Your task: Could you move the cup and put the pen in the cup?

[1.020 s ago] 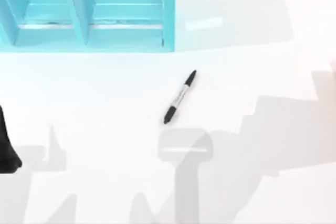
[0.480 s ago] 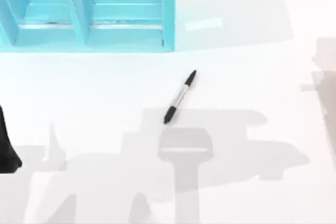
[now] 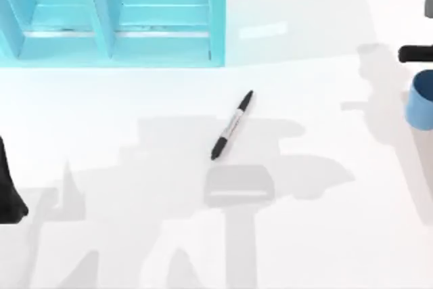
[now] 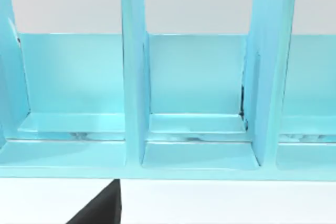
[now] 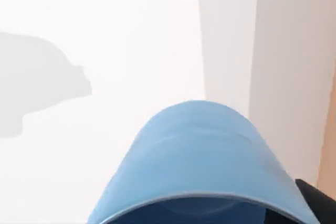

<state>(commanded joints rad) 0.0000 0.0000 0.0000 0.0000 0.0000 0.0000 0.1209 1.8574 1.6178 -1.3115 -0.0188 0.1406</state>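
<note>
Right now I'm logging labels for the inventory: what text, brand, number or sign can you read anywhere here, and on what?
None can be read.
Pen: dark printing along the grey barrel, too small to read.
Cup: plain blue, no marking on the side shown in the top and right wrist views.
Shelf: plain turquoise, no label.

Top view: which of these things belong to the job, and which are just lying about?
Job:
- small blue plastic cup, at the table's right edge beside the right gripper
- slim grey-barrelled marker pen, lying mid-table

Lying about:
- light blue compartmented shelf, far left
- white table
</note>
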